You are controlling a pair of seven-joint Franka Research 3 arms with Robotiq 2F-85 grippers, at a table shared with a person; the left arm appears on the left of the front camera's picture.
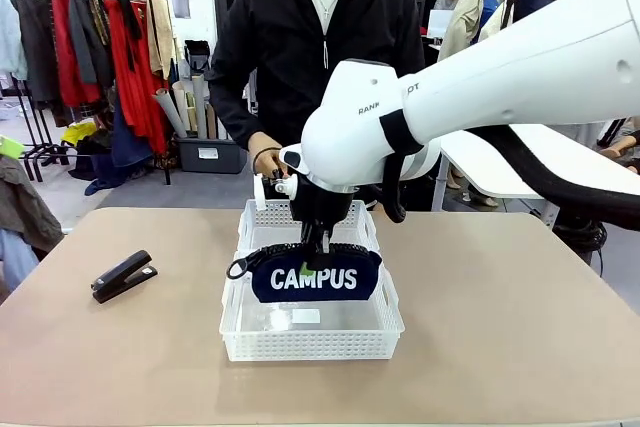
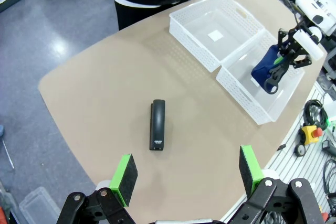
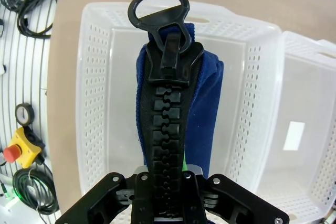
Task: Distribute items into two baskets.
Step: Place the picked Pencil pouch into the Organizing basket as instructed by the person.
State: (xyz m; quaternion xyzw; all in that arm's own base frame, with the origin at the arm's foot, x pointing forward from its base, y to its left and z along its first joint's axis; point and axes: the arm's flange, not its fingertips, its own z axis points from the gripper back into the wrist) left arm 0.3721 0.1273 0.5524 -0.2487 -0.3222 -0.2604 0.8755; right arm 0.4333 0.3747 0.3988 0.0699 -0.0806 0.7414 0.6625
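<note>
1. Watching the navy blue fabric zip pouch point(image 1: 316, 279) with white "CAMPUS" lettering, I am seeing it hanging over the near white perforated plastic basket point(image 1: 310, 349), its lower edge dipping below the rim; whether it is touching the floor I cannot tell.
2. The right gripper point(image 1: 314, 250) is pinching the pouch by its chunky black zip, jaws pressed tight. That hold is looking narrow to me: the fabric could be slipping or swinging under a quick move.
3. The black loop strap point(image 1: 240, 267) is dangling by the basket's left wall; it could be snagging the lattice and dragging the basket as the arm is lifting away.
4. The far matching white basket point(image 1: 262, 215) is sitting against the near one, with the person's hand point(image 1: 266, 159) near its far end, so a wide retreat is risking contact.
5. The small black stapler point(image 2: 157, 125) is lying on the tan table point(image 2: 94, 93), apart from both baskets; the left gripper point(image 2: 188, 173) is hovering short of it, fingers spread wide, and a skewed descent could be nudging it aside.
</note>
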